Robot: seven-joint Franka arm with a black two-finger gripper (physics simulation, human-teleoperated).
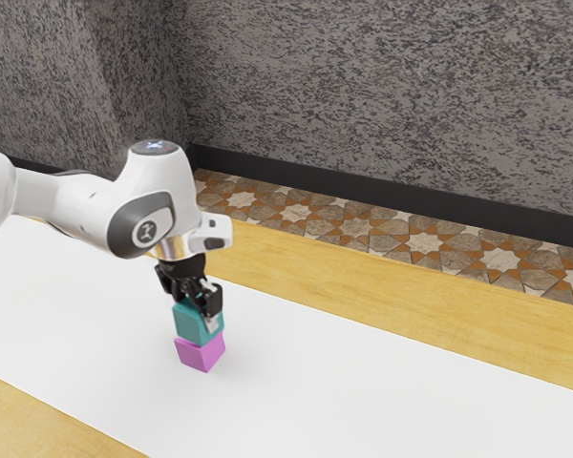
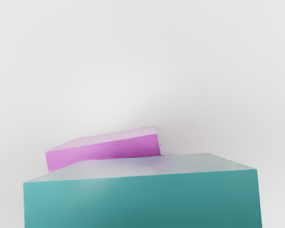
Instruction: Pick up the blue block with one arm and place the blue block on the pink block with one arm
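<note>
A teal-blue block (image 1: 193, 323) is held just above a pink block (image 1: 200, 352) on the white table surface (image 1: 363, 382). My black gripper (image 1: 197, 307) comes down from above, its fingers gripping the blue block from two sides. In the wrist view the blue block (image 2: 142, 197) lies just under my hand, and the pink block (image 2: 104, 147) shows beneath it, sticking out on one side at a slightly turned angle.
The white surface is bordered by wooden strips (image 1: 411, 296) at the back and at the front left corner (image 1: 29, 420). Behind lies a patterned tile floor (image 1: 411, 234) and a grey speckled wall (image 1: 363, 86).
</note>
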